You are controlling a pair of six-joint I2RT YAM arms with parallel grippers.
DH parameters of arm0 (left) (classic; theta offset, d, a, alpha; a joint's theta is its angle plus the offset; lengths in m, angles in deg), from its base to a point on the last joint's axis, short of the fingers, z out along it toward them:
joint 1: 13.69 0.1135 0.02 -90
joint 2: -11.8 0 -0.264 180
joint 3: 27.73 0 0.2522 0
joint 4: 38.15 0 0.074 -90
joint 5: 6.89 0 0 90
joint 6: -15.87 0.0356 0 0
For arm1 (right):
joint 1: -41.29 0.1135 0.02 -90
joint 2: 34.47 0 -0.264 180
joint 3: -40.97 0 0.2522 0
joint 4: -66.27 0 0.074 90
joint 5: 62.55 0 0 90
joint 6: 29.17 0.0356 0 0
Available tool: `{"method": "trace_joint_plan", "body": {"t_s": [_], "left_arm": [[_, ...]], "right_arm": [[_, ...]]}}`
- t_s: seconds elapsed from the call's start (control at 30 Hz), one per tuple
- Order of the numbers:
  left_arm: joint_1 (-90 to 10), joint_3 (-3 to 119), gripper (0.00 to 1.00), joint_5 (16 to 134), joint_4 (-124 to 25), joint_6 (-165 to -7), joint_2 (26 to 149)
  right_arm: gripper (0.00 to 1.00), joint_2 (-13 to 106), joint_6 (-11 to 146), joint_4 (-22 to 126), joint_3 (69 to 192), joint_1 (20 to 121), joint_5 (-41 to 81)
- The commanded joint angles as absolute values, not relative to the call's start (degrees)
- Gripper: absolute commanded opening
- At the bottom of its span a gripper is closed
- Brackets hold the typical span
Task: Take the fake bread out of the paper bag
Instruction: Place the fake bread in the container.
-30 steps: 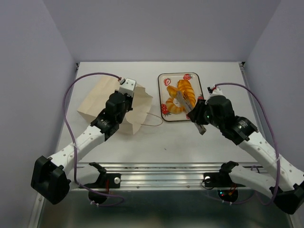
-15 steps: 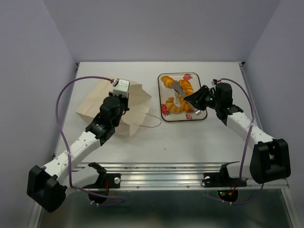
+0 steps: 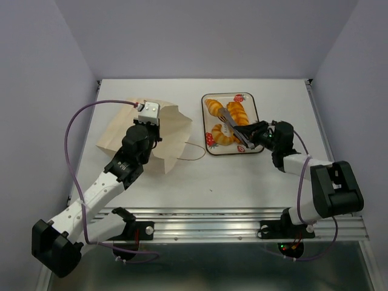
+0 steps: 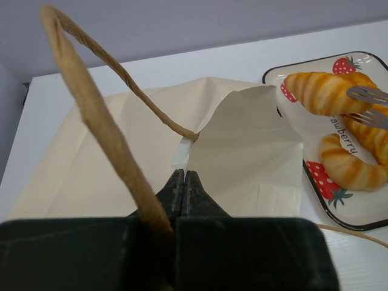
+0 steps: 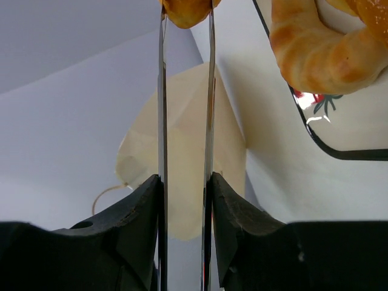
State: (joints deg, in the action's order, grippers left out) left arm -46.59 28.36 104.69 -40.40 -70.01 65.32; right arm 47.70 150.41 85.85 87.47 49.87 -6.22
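The paper bag (image 3: 115,130) lies open on its side at the left, one cord handle trailing on the table. My left gripper (image 3: 156,124) is over it, shut (image 4: 183,176) on the bag's rim; the other cord handle (image 4: 91,103) loops over its left finger. Two fake bread pieces lie on the strawberry-print tray (image 3: 233,153): a croissant (image 3: 213,107) and the long loaf (image 3: 238,113); a second croissant (image 3: 221,136) is held above it. My right gripper (image 3: 257,134) is shut on metal tongs (image 3: 233,124), low at the tray's right. The tong tips (image 5: 185,24) hold a pastry's end (image 5: 185,11).
The back wall and side walls enclose the table. A metal rail (image 3: 206,215) runs along the near edge. The bag's loose handle cord (image 3: 193,154) lies between the bag and the tray.
The right arm has turned and dropped low, tongs still reaching over the tray. A third pastry still shows at the tray's far left. The left gripper drifted slightly away over the bag.
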Motion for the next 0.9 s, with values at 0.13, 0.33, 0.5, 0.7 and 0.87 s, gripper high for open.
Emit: {"method": "trace_joint_plan", "body": {"t_s": [0.13, 0.33, 0.5, 0.7, 0.87], "left_arm": [[-46.47, 27.78, 0.0, 106.31, -39.34, -70.71, 63.57], [-46.47, 27.78, 0.0, 106.57, -39.34, -70.62, 64.27], [-46.47, 27.87, 0.0, 106.84, -39.52, -70.53, 64.19], [-46.47, 27.52, 0.0, 107.1, -39.52, -70.44, 63.75], [-46.47, 27.52, 0.0, 107.45, -39.52, -70.44, 63.57]], "right_arm": [[0.01, 52.88, 169.62, 113.05, 82.51, 49.46, -7.35], [0.01, 60.79, 179.91, 129.93, 78.73, 49.46, -6.47], [0.01, 62.73, 181.59, 132.76, 78.47, 49.46, -5.42], [0.01, 65.72, 183.08, 134.51, 78.91, 49.46, -4.89], [0.01, 68.09, 184.22, 135.3, 79.26, 49.46, -4.98]]}}
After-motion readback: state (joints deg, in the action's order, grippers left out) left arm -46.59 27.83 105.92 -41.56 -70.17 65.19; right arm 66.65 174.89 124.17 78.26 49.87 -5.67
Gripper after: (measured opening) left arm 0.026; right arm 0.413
